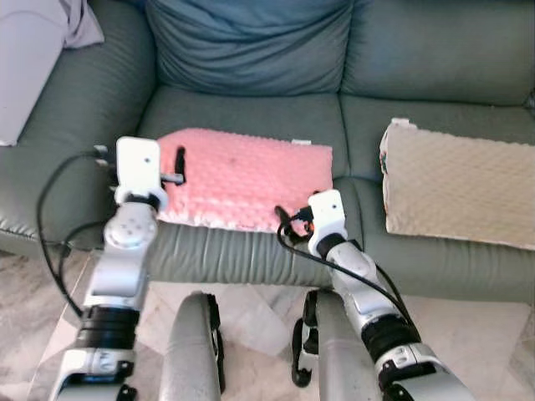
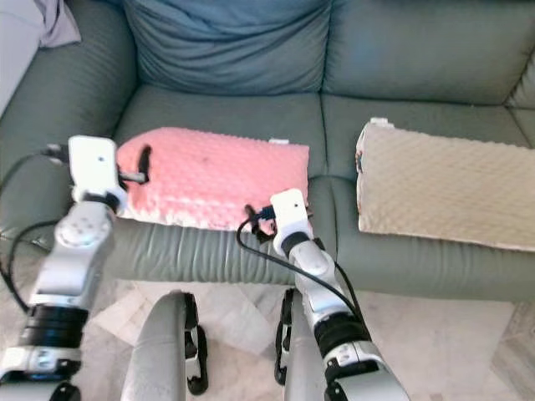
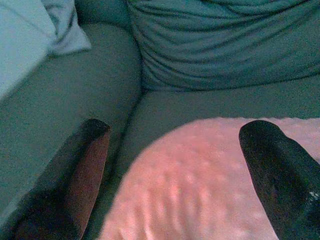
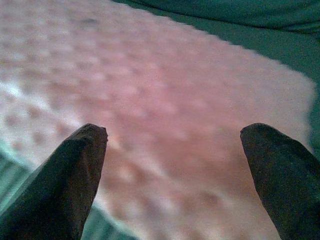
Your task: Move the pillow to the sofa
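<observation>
Both grippers spread wide, holding nothing: left gripper (image 1: 179, 165) over pink pillow's (image 1: 244, 177) left end, right gripper (image 1: 286, 219) at its front right corner. Pillow flat on sofa (image 1: 251, 117) seat.

Pillow (image 1: 247, 177): pink plush cloth, dimpled nap, matt. Second pillow (image 1: 460, 188), right of frame: beige cloth, same dimpled texture. Sofa (image 1: 251, 113): grey-green leather-like cover, smooth, faint sheen, creased at back cushion. Floor (image 1: 259, 305): pale stone-look tile, glossy. Fingers (image 3: 75, 185): black, matt. Arms (image 1: 125, 251): silver metal, satin.
</observation>
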Robot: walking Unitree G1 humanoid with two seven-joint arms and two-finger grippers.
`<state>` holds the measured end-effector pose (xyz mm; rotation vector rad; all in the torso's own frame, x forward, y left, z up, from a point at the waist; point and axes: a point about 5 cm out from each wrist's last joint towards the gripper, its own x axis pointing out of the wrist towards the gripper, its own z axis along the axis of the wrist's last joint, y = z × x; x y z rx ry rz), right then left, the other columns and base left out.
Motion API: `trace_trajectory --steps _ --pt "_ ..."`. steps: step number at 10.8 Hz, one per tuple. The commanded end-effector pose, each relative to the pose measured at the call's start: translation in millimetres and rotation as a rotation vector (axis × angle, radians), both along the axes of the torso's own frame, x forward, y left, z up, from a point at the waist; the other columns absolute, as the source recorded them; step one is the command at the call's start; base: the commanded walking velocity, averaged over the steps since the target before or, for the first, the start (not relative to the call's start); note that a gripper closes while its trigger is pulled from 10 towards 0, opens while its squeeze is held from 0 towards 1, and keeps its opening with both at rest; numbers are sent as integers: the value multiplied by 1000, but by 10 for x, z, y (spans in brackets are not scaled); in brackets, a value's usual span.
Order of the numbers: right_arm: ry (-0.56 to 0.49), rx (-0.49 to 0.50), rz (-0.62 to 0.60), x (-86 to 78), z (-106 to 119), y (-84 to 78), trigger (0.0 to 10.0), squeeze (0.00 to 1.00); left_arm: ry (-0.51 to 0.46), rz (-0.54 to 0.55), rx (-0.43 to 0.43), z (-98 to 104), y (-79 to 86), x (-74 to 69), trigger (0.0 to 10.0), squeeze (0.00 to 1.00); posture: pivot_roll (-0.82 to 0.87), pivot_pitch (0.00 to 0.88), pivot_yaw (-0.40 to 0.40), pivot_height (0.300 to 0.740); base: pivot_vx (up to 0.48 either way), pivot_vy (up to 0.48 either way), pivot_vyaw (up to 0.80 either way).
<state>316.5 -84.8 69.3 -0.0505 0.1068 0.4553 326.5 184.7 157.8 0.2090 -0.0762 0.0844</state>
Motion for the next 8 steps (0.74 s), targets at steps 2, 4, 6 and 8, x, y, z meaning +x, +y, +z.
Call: trace_trajectory --steps 2,4,6,8 --pt "129 73 185 -176 -153 228 10000 1000 74 49 9 -163 99 -83 10000 729 45 215 -1 636 0 0 0" --pt "201 27 144 -193 -291 93 10000 1000 90 27 8 -197 24 -122 10000 0 45 215 -1 636 0 0 0" --pt "259 -21 56 -164 -367 -161 10000 1000 110 17 3 -247 -20 -144 10000 0 36 216 -2 636 0 0 0" --pt "240 -46 14 -95 -324 -260 10000 1000 121 16 0 -257 -32 -149 10000 0 37 216 -3 636 0 0 0"
